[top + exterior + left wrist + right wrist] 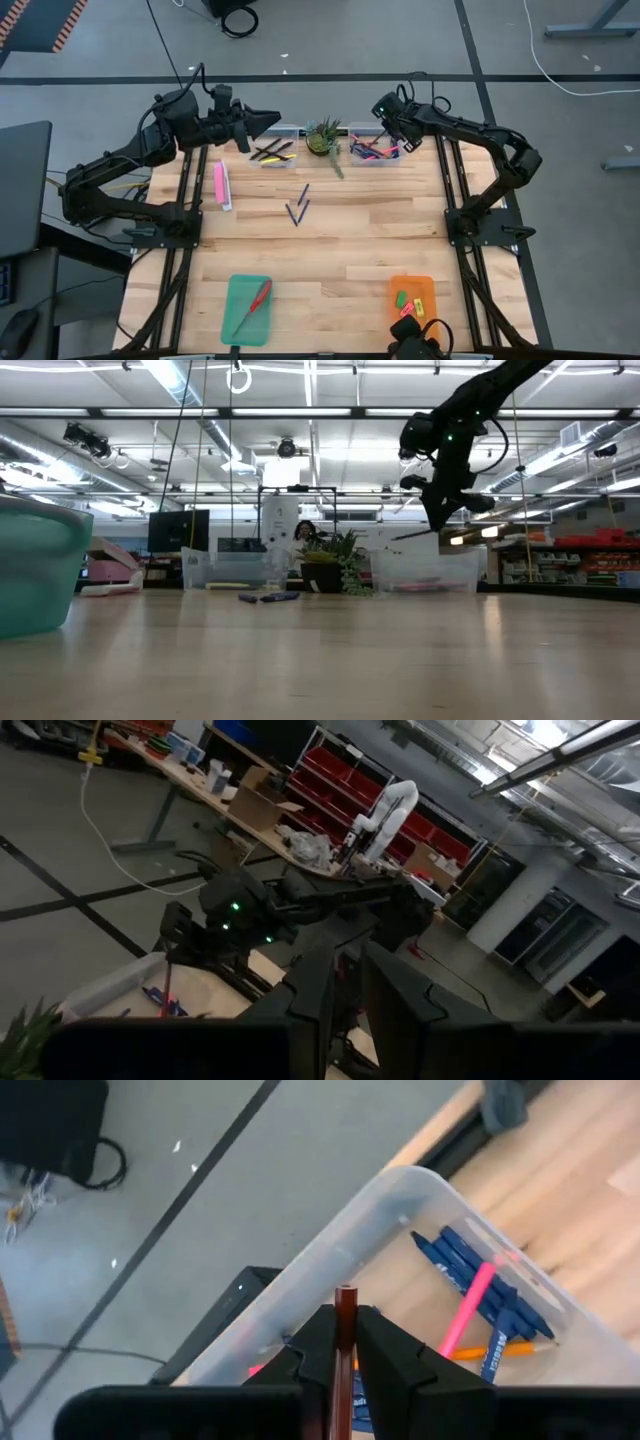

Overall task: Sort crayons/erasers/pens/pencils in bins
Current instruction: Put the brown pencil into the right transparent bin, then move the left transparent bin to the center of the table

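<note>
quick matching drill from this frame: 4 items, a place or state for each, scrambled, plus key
1. right hand
2. red-handled scissors
3. erasers
4. loose pens

A. in the teal tray
B. on bare table, between the bins
C. over the right clear tub, clamped on a thin brown stick
D. in the orange tray

Pairs: 1-C, 2-A, 3-D, 4-B

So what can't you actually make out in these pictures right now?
- Left end effector: the high view is too small to show whether it holds anything; its wrist view shows no item in the fingers.
- Stick in the right end effector: a good length of brown shows, but pencil or crayon is unclear.
- Erasers in the orange tray: too small to count.
- Teal tray: cut off by the low view's edge.
</note>
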Action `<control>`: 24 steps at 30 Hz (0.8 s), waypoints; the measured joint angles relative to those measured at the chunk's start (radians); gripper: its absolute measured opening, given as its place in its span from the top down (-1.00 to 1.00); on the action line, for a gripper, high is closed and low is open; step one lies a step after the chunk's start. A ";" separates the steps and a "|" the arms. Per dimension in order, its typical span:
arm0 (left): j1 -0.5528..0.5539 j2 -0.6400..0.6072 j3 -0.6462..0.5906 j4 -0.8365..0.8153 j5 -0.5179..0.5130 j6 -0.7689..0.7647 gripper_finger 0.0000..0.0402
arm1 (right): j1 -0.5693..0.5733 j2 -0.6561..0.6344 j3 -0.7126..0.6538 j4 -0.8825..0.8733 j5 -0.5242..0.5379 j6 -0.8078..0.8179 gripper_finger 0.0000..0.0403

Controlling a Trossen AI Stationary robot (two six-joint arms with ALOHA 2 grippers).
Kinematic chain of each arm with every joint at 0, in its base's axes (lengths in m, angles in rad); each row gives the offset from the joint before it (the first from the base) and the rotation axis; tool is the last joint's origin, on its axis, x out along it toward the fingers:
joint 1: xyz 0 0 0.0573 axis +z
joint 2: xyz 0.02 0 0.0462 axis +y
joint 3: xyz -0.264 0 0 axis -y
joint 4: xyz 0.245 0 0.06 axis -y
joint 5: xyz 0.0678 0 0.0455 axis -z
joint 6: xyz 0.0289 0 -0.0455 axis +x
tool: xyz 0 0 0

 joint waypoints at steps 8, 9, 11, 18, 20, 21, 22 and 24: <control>0.028 0.000 0.000 0.000 0.000 0.000 0.65 | 0.000 0.000 -0.015 0.002 0.030 0.098 0.64; 0.032 0.000 0.000 0.000 0.000 0.000 0.65 | 0.000 0.000 -0.015 0.002 0.035 0.100 0.62; 0.038 0.000 0.000 0.000 -0.001 0.000 0.65 | 0.000 0.000 -0.015 0.002 0.041 0.101 0.59; 0.048 -0.002 0.000 -0.001 -0.001 0.000 0.66 | 0.015 0.000 -0.015 0.086 0.017 -0.077 0.51; 0.048 -0.005 0.000 0.000 -0.001 0.000 0.64 | 0.028 0.000 -0.012 0.117 -0.027 -0.211 0.51; 0.048 -0.006 0.000 0.000 -0.001 0.000 0.64 | 0.038 0.000 -0.009 0.132 -0.048 -0.284 0.51; 0.048 -0.006 0.000 -0.001 -0.001 0.000 0.64 | 0.049 0.000 -0.007 0.149 -0.068 -0.358 0.52; 0.048 -0.006 0.000 -0.002 0.000 0.001 0.64 | 0.073 0.000 0.000 0.161 -0.116 -0.496 0.53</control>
